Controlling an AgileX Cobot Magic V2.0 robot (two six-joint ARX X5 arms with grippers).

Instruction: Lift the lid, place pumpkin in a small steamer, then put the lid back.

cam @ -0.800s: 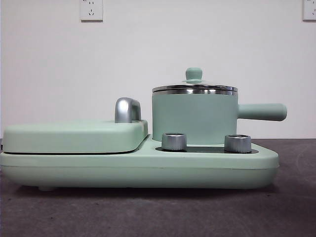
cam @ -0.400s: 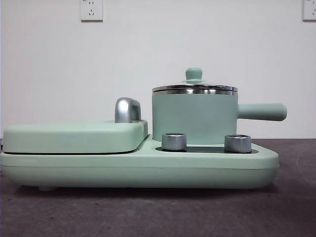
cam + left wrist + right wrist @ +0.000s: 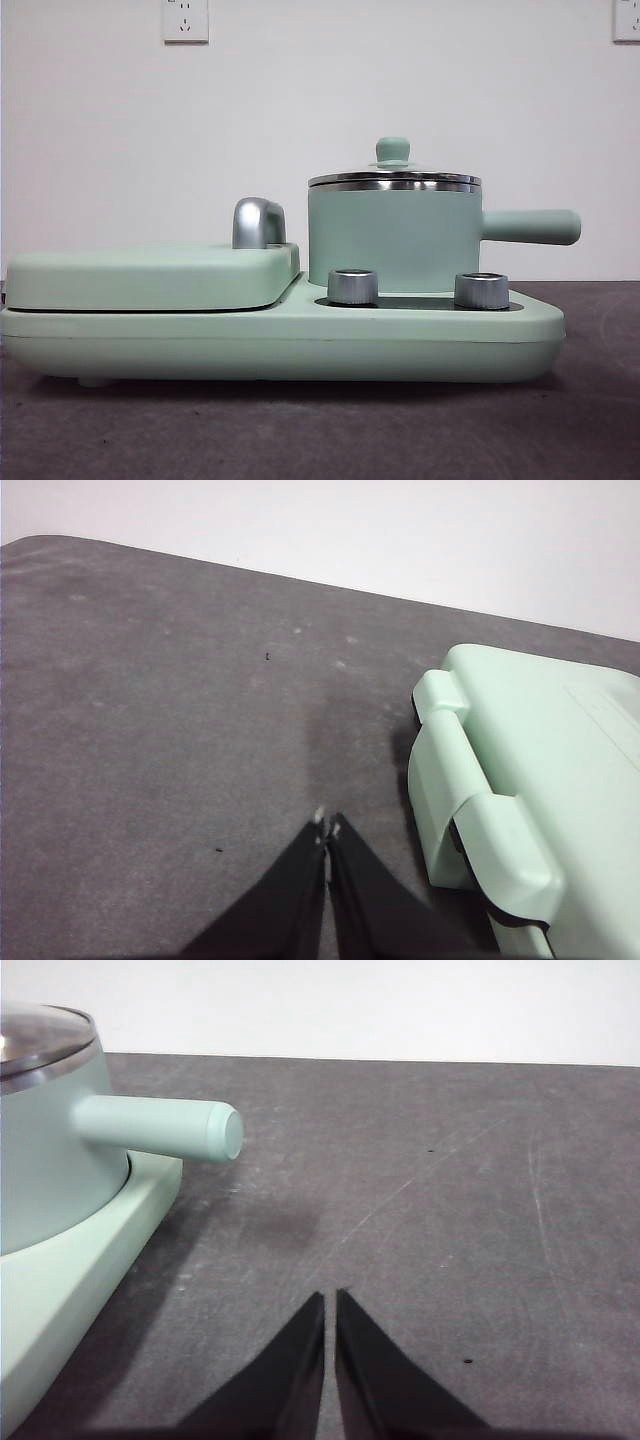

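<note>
— While both arms wait off to the sides, what sits nearest the front camera?

— Two ribbed steel dials (image 3: 353,286) on the wide mint-green appliance base (image 3: 280,345). Behind them stands the small steamer, a mint-green cylindrical pot (image 3: 393,238) with a straight side handle. On it rests the lid, a clear glass disc with a steel rim and mint knob (image 3: 393,150), seated level. Beside the pot lies the flat mint-green griddle cover (image 3: 150,275).

— And the grippers?

— The left gripper (image 3: 327,827) hangs over the grey table (image 3: 160,730) beside the griddle end, jaws pressed together, holding nothing. The right gripper (image 3: 330,1300) hangs near the pot's handle, jaws closed but for a sliver, likewise empty.

— Where is the pumpkin?

— It shows in no view, so I cannot say where it lies.

— What could go wrong?

— The knob is small and smooth; jaws that close off-centre may slip, I judge, and the glass lid could tilt, drop and clatter on the steel rim. The jutting handle also lies close to the right gripper's path; a nudge could turn the pot on its base.
</note>
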